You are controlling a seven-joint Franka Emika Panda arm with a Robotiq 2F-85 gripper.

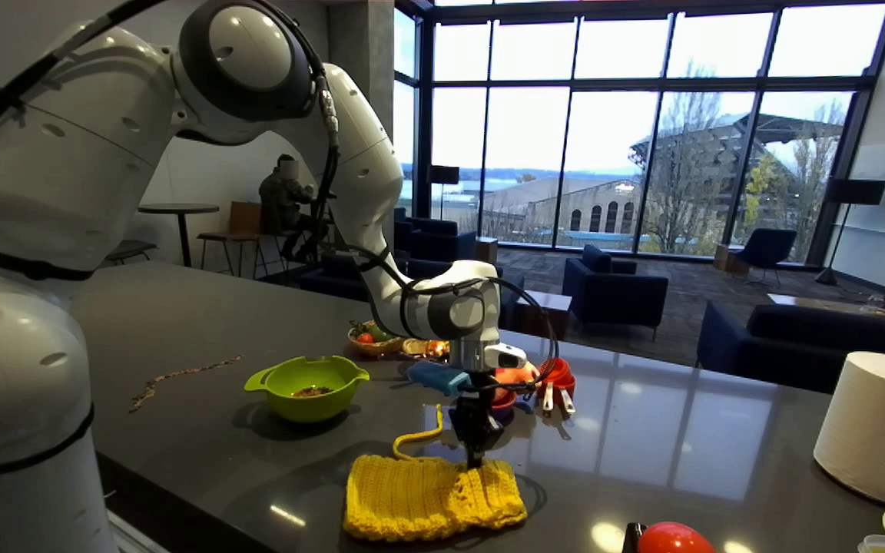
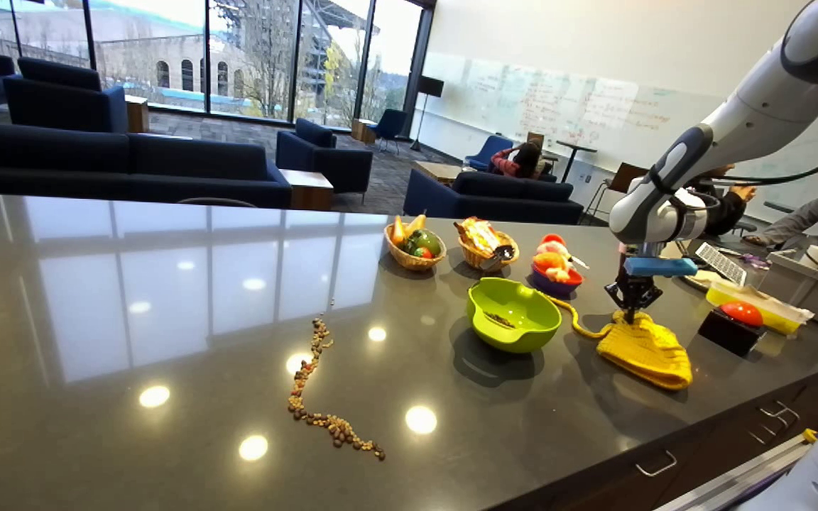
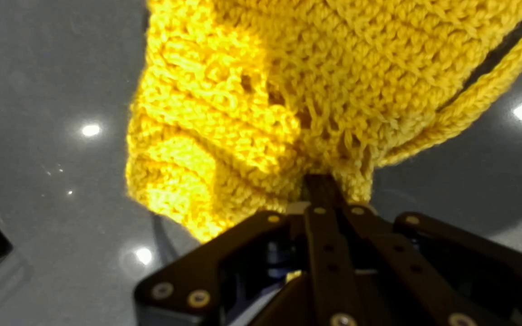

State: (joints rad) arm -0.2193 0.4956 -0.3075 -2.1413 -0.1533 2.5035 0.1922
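1. No text, label, brand or number legible in any of the three views.
2. Whiteboard [image 2: 451, 92], in an exterior view: several lines of handwriting [image 2: 565, 106], mostly reddish, with fainter patches among them; strokes show, words too small and blurred to read.
3. Building [image 1: 527, 203] outside the windows, in an exterior view: small whitish mark [image 1: 625, 187] on the facade above the arched openings; may be lettering, can't make it out.
4. White keyboard-like panel [image 2: 721, 262], in an exterior view: rows of small squares; any characters on them too small to read.
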